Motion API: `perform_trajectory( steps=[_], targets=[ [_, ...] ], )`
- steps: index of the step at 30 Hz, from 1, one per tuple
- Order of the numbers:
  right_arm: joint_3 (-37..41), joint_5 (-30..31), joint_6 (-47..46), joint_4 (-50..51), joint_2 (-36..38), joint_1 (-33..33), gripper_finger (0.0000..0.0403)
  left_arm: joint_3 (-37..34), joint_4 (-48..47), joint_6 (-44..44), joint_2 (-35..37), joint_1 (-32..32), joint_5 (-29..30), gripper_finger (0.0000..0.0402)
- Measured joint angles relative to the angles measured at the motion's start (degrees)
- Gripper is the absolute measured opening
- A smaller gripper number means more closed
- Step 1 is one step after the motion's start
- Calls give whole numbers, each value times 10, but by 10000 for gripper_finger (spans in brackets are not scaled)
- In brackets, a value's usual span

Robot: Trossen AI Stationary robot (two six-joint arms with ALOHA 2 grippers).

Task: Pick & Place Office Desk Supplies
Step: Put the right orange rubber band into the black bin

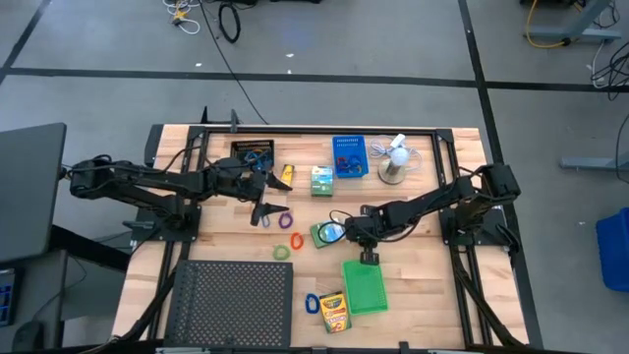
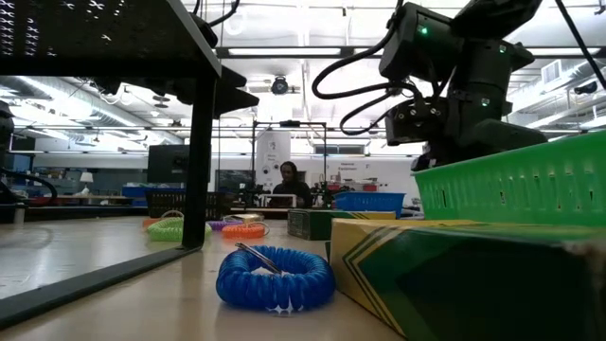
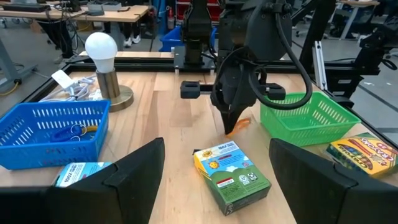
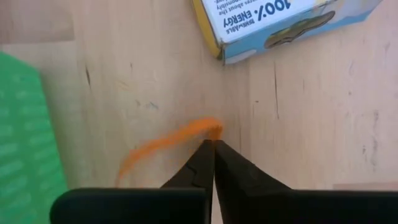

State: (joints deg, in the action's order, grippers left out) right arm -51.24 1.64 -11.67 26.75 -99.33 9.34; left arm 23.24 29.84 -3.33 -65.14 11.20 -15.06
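The right claw (image 4: 214,144) is pressed together on an orange rubber-band loop (image 4: 163,144) lying on the table, between the green bin (image 1: 365,286) and a box (image 4: 280,22) on which "100% ENERGY" is printed. The left claw (image 3: 211,168) is spread, mid-table.

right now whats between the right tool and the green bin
Wood with part of the orange band over it, in the right wrist view: the right tool, shut on the band, sits beside the green bin.
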Motion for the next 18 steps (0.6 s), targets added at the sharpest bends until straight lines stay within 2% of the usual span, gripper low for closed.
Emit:
perform_trajectory(
  steps=[6, 11, 18],
  targets=[
    [2, 19, 0, 3, 13, 1, 3, 0, -2, 1, 0, 0, 0, 298],
    [0, 68, 1, 11, 31, -4, 2, 0, -2, 1, 0, 0, 0, 298],
    [-17, 94, 12, 35, 53, -3, 1, 0, -2, 1, 0, 0, 0, 298]
  ],
)
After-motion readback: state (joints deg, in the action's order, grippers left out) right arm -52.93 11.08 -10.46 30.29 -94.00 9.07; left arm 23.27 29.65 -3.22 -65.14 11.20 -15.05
